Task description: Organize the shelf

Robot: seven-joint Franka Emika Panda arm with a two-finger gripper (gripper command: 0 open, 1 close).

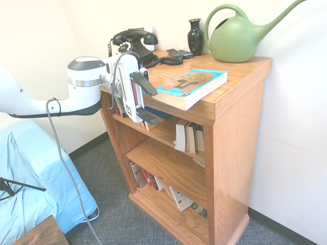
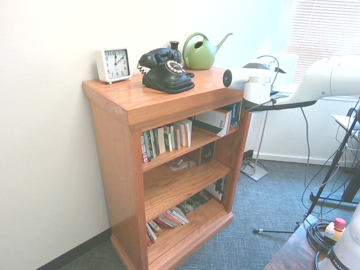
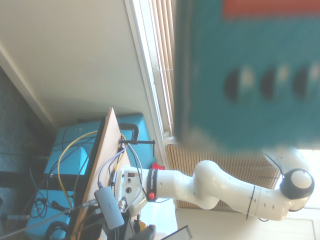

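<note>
Though oak-orange, shelf (image 2: 169, 107) three-tiered

The white clock (image 2: 113, 64) on the shelf (image 2: 169, 101) shows numerals 1–12; book titles are illegible.

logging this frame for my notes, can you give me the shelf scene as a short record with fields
shelf: orange-brown oak bookcase, three open tiers
on top: black rotary telephone, green plastic watering can, dark vase, white square clock, teal-covered book lying flat and overhanging the front edge
top tier: row of upright books
middle tier: mostly bare, few small items
bottom tier: leaning and toppled books
gripper: open, pointing roughly level along the bookcase front just below the top board, holding nothing
</note>
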